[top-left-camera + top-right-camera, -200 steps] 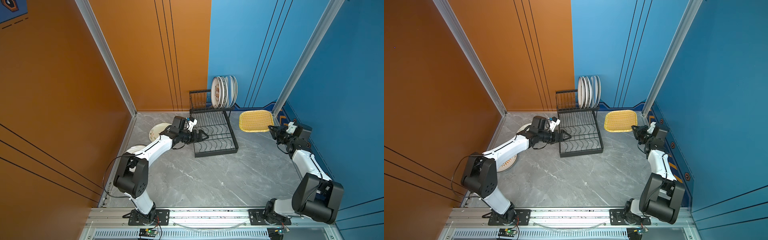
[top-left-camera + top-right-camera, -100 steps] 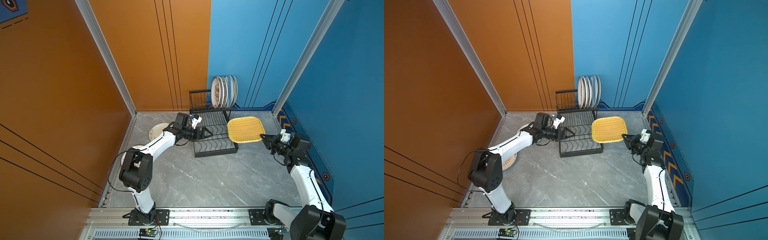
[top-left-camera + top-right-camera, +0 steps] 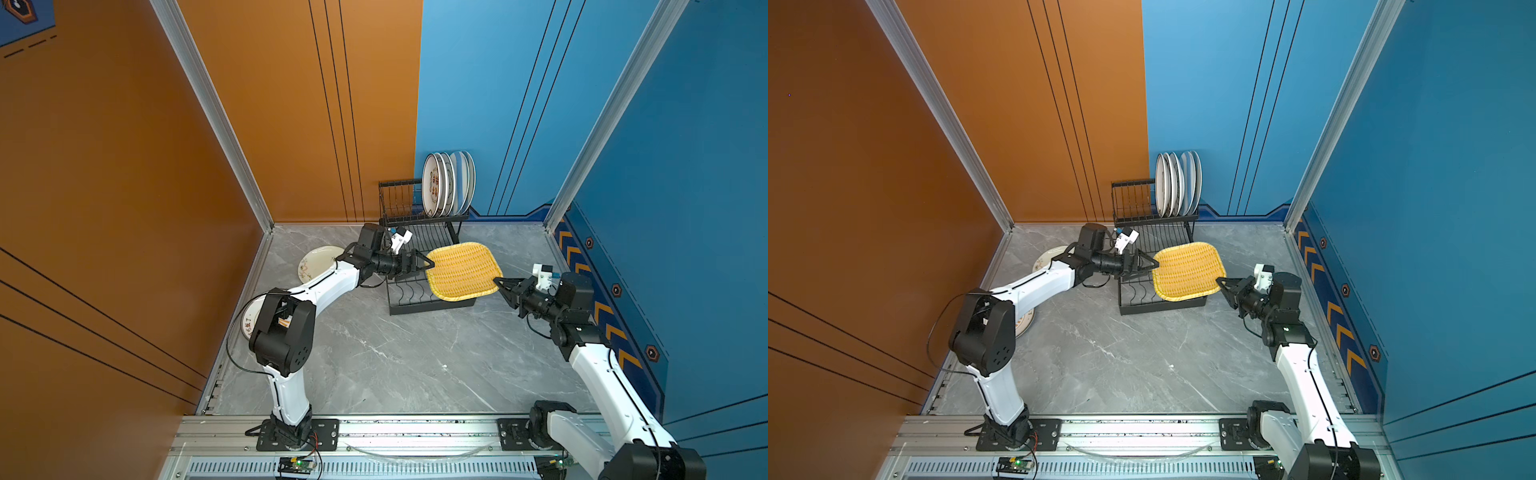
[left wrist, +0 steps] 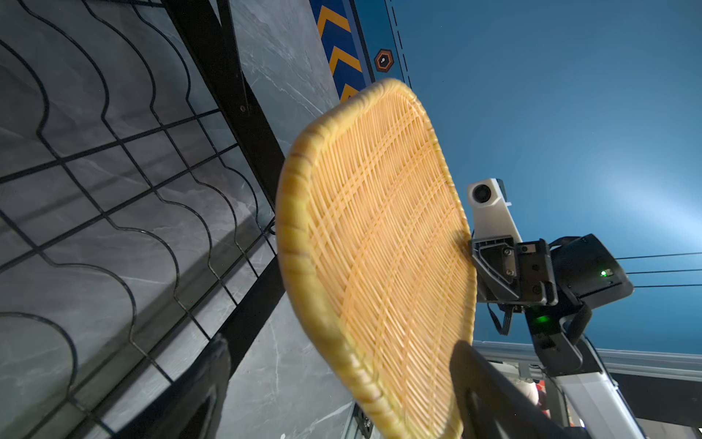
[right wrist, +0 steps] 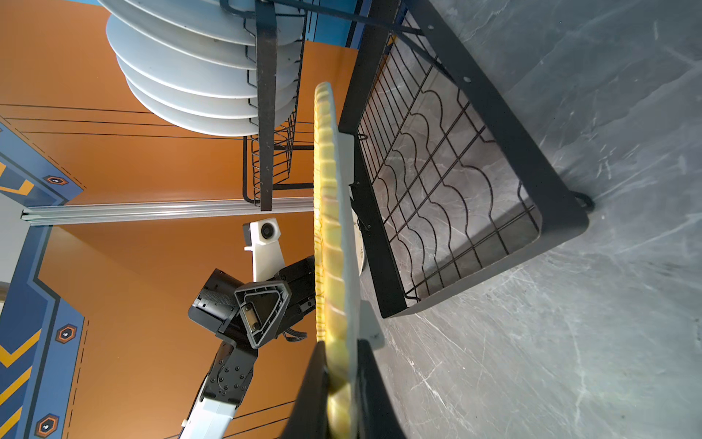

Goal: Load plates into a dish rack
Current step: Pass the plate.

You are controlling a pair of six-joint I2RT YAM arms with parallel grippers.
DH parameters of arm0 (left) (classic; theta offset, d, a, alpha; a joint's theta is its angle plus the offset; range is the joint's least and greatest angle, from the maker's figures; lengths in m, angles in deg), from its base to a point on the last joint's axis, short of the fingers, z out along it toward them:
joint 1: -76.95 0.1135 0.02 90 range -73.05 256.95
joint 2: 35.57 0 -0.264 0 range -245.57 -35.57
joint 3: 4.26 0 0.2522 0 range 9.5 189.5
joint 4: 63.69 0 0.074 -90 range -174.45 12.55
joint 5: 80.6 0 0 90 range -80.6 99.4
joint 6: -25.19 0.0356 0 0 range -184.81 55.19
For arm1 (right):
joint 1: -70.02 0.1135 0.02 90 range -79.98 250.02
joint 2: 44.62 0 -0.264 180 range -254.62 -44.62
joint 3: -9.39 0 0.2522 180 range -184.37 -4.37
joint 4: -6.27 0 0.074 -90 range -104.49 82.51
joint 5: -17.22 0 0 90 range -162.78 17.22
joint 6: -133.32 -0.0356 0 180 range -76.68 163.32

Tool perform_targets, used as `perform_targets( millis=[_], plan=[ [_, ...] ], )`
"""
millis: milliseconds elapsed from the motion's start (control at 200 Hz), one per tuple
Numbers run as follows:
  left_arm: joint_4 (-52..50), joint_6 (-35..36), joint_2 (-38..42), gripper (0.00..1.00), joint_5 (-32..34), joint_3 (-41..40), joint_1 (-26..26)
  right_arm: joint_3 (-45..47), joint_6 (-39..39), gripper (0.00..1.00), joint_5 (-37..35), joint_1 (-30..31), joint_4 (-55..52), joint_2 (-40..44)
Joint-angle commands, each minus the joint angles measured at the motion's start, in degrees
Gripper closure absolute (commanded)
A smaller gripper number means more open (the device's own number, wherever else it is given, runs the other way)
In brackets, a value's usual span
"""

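Plates (image 3: 448, 183) with white faces stand on edge, packed side by side, in the raised rear tier of the black wire dish rack (image 3: 432, 306). The rack sits on the grey marbled table (image 3: 395, 357) near the back wall, where the orange and blue panels meet.

A yellow woven tray (image 3: 463, 272), squarish with rounded corners, is held in the air over the right part of the rack's flat lower tier. It hides some of the wavy slot wires there in both top views. The tray lies nearly flat, its hollow side up.

The right claw (image 3: 500, 284) is clenched on the tray's rim at the corner nearest the right arm. The right wrist view shows the rim edge-on, pinched between the two dark fingers (image 5: 311, 391).

The left claw (image 3: 422, 266) reaches the opposite corner with its jaws spread wide, one finger on each side of the rim. Whether its fingers (image 4: 490, 380) touch the weave cannot be told.

Two more plates lie flat on the table by the left wall. One is a cream plate (image 3: 318, 262) behind the left arm. The other is a plate with a printed rim (image 3: 248, 322), partly hidden by that arm's elbow.
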Motion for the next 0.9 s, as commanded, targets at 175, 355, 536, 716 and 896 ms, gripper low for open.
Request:
perform_targets(
  millis=[175, 355, 536, 716, 896],
  plan=[
    [4.3, -3.9, -1.2, 0.24, -2.4, 1.1, -1.2, 0.4, -3.4, 1.00, -4.5, 6.4, 10.2, 0.7],
    [8.0, -6.9, -1.3, 0.39, -2.6, 0.0, -1.1, 0.7, -3.0, 1.00, -5.4, 8.9, 11.1, 0.2],
    [11.8, -9.9, -1.5, 0.59, -3.3, -1.3, -0.6, 0.8, -2.0, 1.00, -4.8, 10.1, 11.2, -0.3],
    [13.1, -10.9, -1.2, 0.84, -4.1, -2.3, -0.1, 0.7, -0.4, 1.00, -2.8, 10.6, 10.4, -1.1],
    [13.5, -11.1, -0.4, 1.00, -5.7, -3.5, 0.9, -0.6, 4.3, 0.91, 0.7, 9.3, 5.3, -1.3]
  ],
)
